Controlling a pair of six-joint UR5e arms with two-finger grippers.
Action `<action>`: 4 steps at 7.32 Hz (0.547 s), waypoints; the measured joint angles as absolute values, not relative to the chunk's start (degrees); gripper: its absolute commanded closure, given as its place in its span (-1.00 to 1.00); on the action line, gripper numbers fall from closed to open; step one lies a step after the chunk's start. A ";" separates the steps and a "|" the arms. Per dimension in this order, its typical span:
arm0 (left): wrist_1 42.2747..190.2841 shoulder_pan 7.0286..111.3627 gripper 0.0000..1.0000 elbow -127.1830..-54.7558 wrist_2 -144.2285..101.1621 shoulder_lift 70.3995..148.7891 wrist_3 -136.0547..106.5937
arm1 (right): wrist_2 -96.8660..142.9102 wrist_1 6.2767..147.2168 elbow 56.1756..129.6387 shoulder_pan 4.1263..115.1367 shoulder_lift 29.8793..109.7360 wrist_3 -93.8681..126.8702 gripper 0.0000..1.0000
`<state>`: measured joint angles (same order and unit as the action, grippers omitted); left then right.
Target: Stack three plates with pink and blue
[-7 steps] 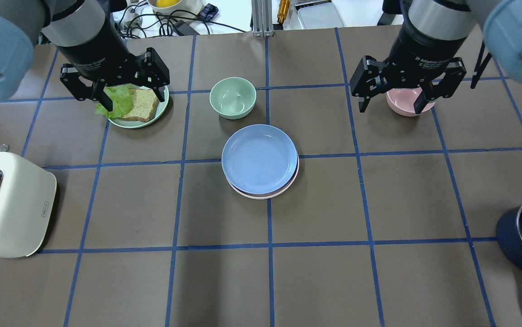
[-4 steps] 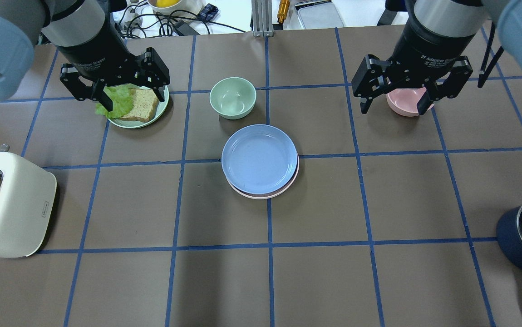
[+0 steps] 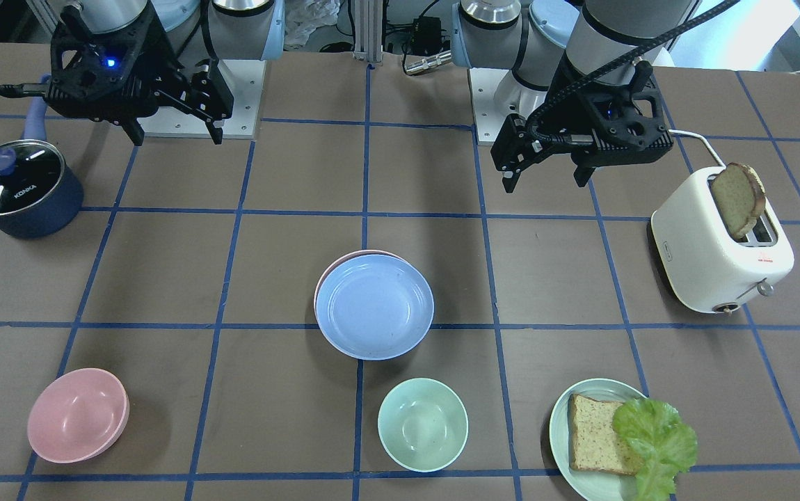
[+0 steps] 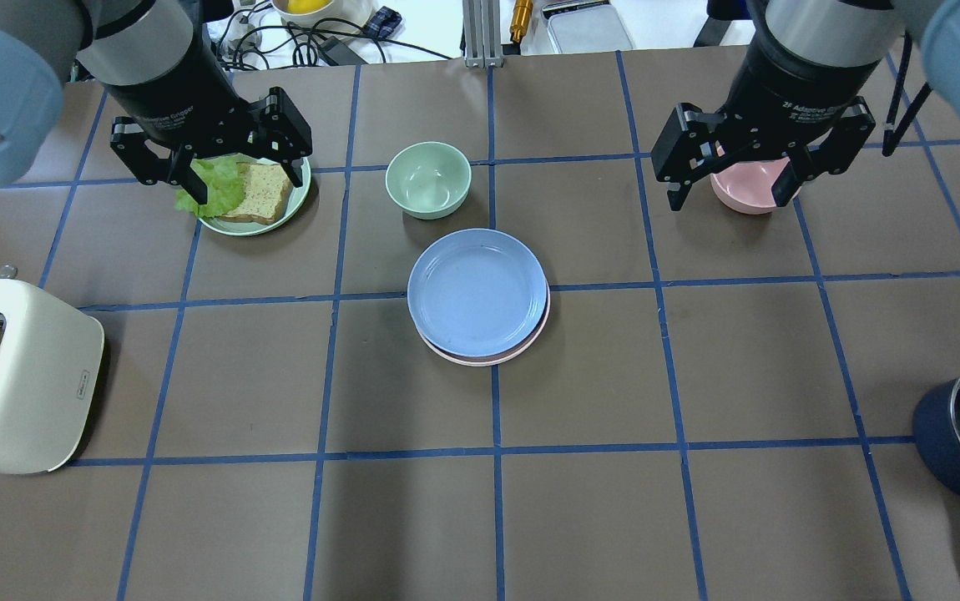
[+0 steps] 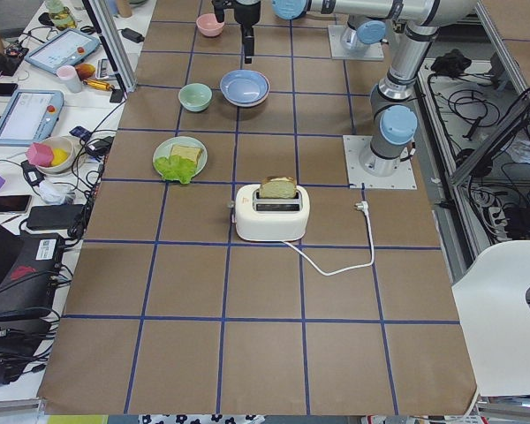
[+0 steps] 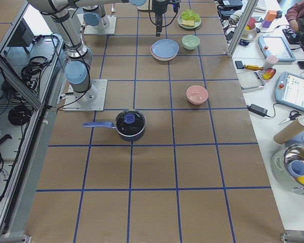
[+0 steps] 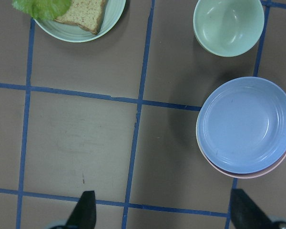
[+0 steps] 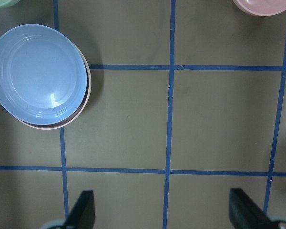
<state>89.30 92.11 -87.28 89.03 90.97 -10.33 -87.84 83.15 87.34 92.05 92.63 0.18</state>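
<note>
A light blue plate (image 4: 477, 290) lies on top of a pale pink plate (image 4: 487, 361) at the table's middle; only the pink rim shows. The stack also shows in the front view (image 3: 374, 306), the left wrist view (image 7: 245, 125) and the right wrist view (image 8: 38, 72). No cream-white plate shows; I cannot tell whether one lies under the stack. My left gripper (image 4: 244, 179) is open and empty, high over bare table in front of the bread plate, left of the stack. My right gripper (image 4: 728, 200) is open and empty, high over bare table in front of the pink bowl, right of the stack.
A mint bowl (image 4: 428, 179) stands just behind the stack. A pink bowl (image 4: 747, 188) is at the back right. A pale green plate (image 4: 300, 192) with bread and lettuce is at the back left. A toaster (image 4: 29, 384) stands at the left edge, a dark pot (image 4: 947, 434) at the right.
My right gripper has shifted slightly to the right and turned a little. The left gripper and the plates have not moved.
</note>
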 measured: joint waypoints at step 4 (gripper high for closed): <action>89.27 92.09 -1.00 -87.28 89.03 90.97 -10.31 | -87.81 83.19 87.33 92.05 92.66 -0.95 -1.00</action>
